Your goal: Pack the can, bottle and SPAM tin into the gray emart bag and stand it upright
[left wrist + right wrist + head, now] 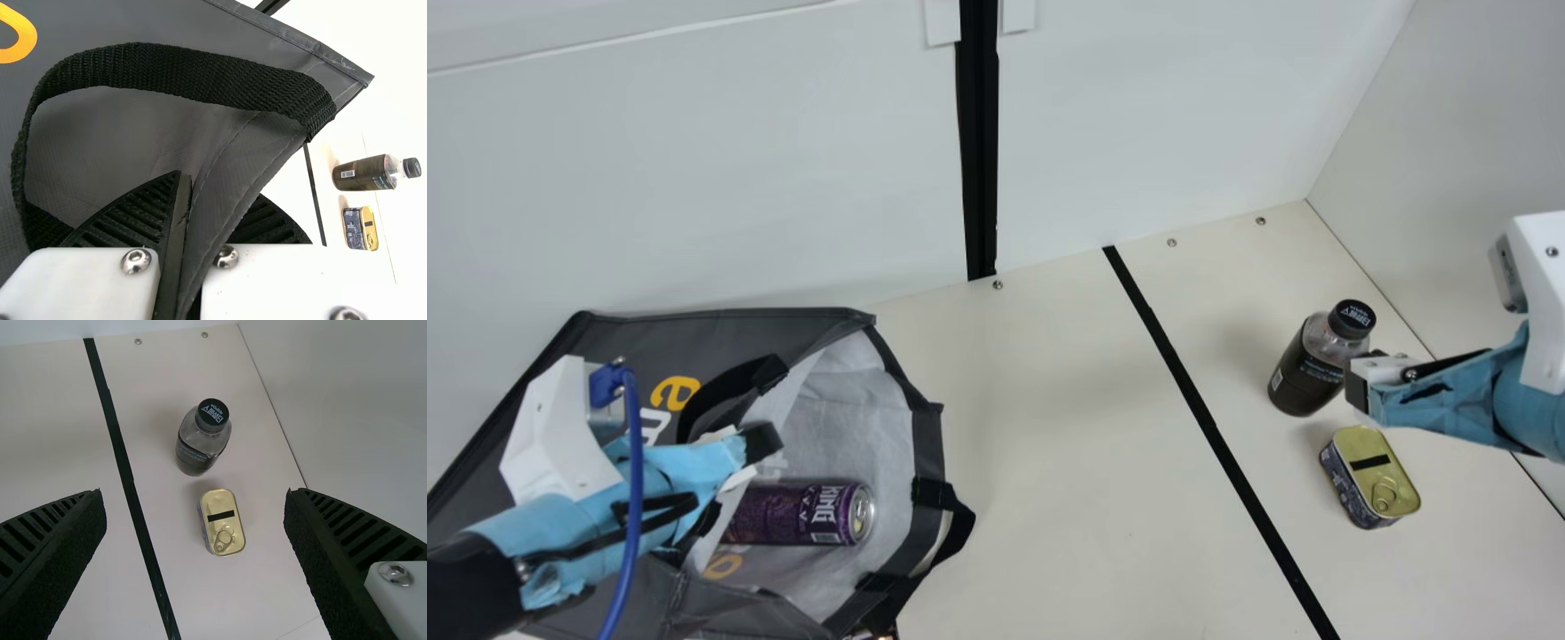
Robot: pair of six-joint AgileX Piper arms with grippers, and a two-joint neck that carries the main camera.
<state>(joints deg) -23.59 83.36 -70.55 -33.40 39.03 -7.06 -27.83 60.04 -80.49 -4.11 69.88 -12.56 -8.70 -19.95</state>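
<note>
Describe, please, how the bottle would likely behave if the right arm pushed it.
The bottle stands upright and is taller than wide, so a high push would probably tip it. Its lower part looks dark with liquid, suggesting some weight low down. Its round body would likely roll once over.

Our purple can [796, 514] lies inside the open gray emart bag [627, 342], itself sideways; our dark, black-capped bottle [1307, 369] stands near the gold-lidded SPAM tin [1369, 476].

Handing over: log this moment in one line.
left end effector grips gray fabric bag | purple cylindrical can inside | black-capped plastic bottle, gold-lidded tin outside
</note>
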